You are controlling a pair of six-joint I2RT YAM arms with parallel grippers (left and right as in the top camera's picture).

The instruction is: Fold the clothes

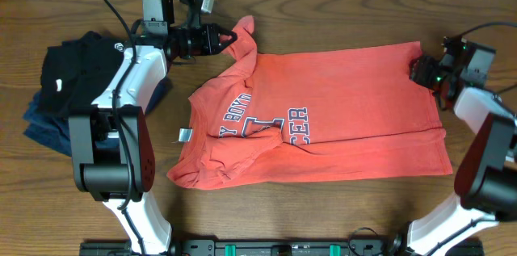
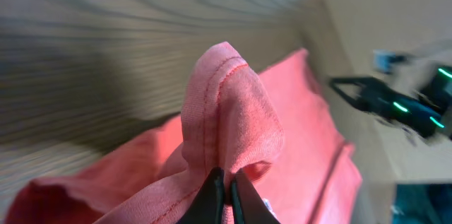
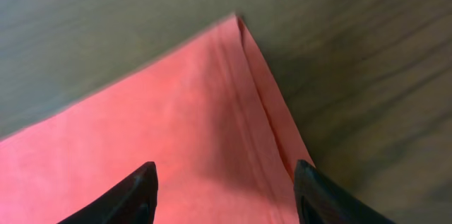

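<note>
The coral-red T-shirt lies across the wooden table, partly folded, with dark white-outlined letters near its middle. My left gripper is shut on a sleeve of the shirt at the back left and holds it pulled up and outward. My right gripper is open over the shirt's back right hem corner, fingers spread on either side of the cloth. The shirt's left part is bunched and creased near the collar.
A black folded garment lies on a navy-blue folded garment at the left edge of the table. A small white tag lies by the shirt's left side. Bare wood runs along the back.
</note>
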